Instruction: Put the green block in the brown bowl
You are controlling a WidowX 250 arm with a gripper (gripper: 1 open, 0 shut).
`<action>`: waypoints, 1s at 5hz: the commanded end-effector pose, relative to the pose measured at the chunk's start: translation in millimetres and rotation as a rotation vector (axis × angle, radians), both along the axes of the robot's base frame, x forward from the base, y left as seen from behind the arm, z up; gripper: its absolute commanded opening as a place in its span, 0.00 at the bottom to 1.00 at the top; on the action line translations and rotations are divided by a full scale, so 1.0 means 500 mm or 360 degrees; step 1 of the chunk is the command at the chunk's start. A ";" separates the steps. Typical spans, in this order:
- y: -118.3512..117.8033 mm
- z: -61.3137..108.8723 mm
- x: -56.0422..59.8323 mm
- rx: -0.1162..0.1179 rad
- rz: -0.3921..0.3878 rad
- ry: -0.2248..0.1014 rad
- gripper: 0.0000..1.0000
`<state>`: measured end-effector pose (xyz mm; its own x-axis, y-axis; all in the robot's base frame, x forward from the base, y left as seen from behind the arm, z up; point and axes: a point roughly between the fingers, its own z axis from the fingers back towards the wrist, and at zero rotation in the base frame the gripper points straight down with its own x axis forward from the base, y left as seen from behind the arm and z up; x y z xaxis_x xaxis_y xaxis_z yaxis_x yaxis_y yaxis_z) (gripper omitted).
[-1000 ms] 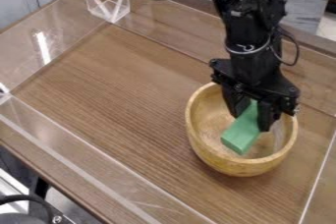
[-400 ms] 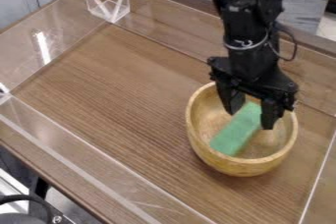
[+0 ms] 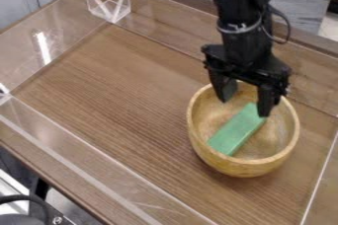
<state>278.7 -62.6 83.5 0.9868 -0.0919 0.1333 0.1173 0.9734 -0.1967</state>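
Observation:
The brown bowl (image 3: 211, 140) of light tan wood stands on the table at the right. Inside it the green block (image 3: 239, 130) lies tilted against the bowl's inner wall, free of any grip. My gripper (image 3: 246, 97) hangs just above the bowl's far rim, its black fingers (image 3: 220, 84) spread apart and open, holding nothing. The block's upper end sits right below the fingertips.
The wooden table (image 3: 106, 81) is ringed by a low clear plastic wall (image 3: 40, 41). A clear triangular stand (image 3: 109, 4) sits at the back left. The table's right edge runs just to the right of the bowl.
The gripper opened and let go of the green block, which dropped to lie in the bowl. The gripper then rose a little and shifted left.

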 end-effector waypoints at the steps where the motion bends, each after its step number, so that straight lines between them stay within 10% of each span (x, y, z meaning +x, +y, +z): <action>1: 0.021 0.040 0.030 -0.0003 0.0009 -0.0086 1.00; 5: 0.121 0.070 0.052 0.0025 0.0097 -0.0108 1.00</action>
<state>295.0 -3.9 103.2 0.9893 -0.0282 0.1429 0.0549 0.9810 -0.1861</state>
